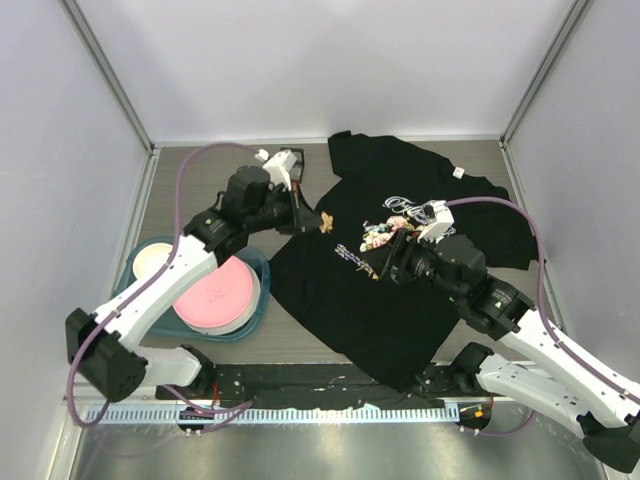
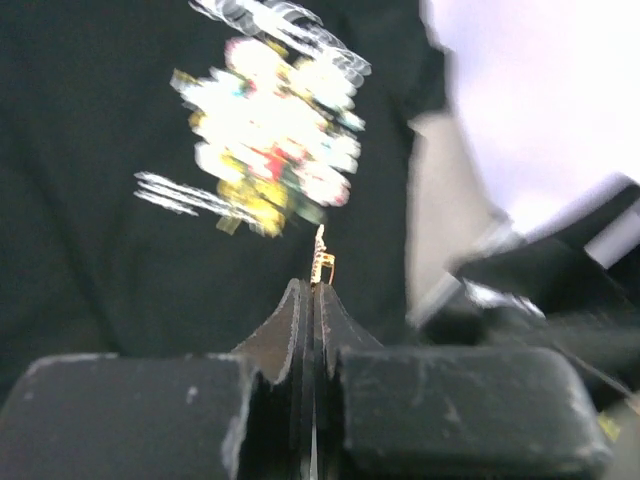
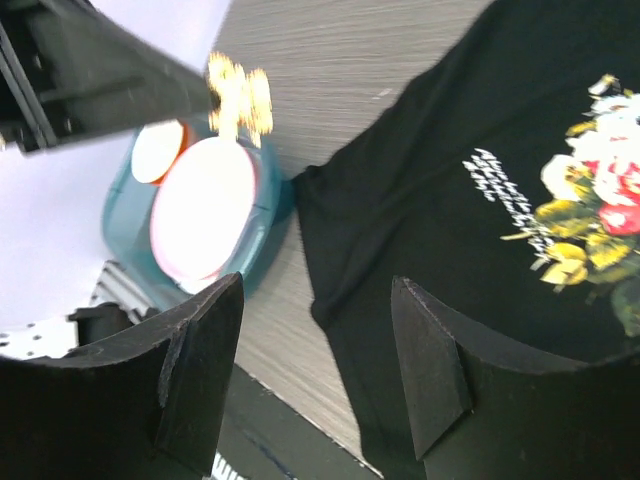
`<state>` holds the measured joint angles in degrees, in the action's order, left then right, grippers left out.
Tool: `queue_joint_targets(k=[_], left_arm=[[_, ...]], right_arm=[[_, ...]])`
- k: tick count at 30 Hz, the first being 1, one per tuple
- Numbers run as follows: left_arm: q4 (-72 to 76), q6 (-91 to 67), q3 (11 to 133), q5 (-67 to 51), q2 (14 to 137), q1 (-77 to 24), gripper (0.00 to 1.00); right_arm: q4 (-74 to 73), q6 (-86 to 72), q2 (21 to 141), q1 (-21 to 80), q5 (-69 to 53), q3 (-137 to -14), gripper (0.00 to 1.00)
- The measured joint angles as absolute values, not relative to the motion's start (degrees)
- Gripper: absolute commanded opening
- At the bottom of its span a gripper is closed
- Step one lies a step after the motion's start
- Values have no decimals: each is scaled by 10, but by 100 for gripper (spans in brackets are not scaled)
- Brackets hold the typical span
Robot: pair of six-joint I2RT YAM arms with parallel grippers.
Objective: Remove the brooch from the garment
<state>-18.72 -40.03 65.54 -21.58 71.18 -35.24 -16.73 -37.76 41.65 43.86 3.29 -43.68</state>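
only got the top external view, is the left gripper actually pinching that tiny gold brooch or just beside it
Observer: Left wrist view shows the left gripper shut on the tiny gold brooch, which pokes out past its tips.
Operator: any fabric caught on it
Observer: In the right wrist view, grey wood-grain table lies behind it and no black cloth hangs from it.
Operator: right gripper
Observer: Its own camera shows the right gripper open and empty above the black rose-print T-shirt.
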Motion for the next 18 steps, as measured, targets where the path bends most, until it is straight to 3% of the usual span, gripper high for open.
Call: queue_joint_targets(k=[10, 18], left_arm=[[-219, -160, 788, 182, 984, -356, 0], [-157, -5, 880, 282, 1157, -340, 0]], right_arm=[[-223, -369, 425, 416, 79, -437, 66], [-224, -362, 439, 369, 72, -432, 66]])
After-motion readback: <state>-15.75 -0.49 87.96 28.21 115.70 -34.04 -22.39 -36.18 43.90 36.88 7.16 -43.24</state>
